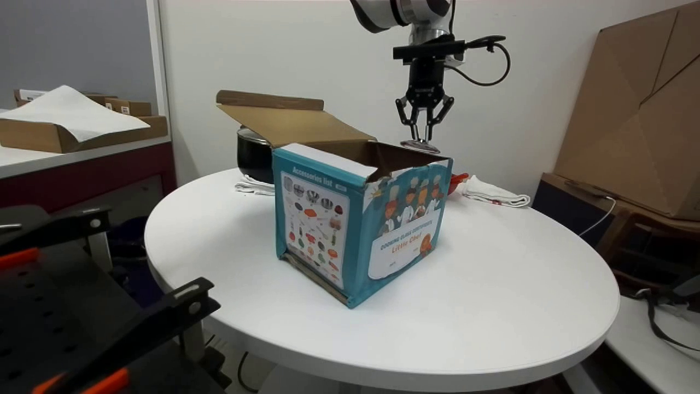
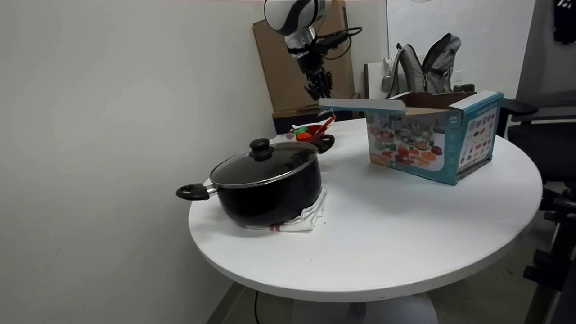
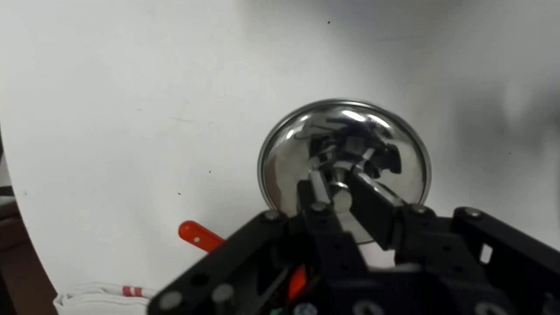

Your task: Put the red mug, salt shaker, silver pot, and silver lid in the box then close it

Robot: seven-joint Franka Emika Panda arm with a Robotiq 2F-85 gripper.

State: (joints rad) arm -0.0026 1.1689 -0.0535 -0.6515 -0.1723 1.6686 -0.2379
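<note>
Black pot point(image 2: 272, 200) apart from box point(image 2: 416, 146)

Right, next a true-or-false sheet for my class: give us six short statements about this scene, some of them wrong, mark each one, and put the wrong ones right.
1. The gripper holds the silver lid by its knob. True.
2. The top of the box is open. True.
3. The silver lid lies inside the box. False: it hangs outside the box, above the table.
4. The black pot has its glass lid on. True.
5. The black pot stands directly on the tabletop. False: a folded white cloth lies under it.
6. The box's outer sides are plain brown. False: those in view are blue with printed pictures.
</note>
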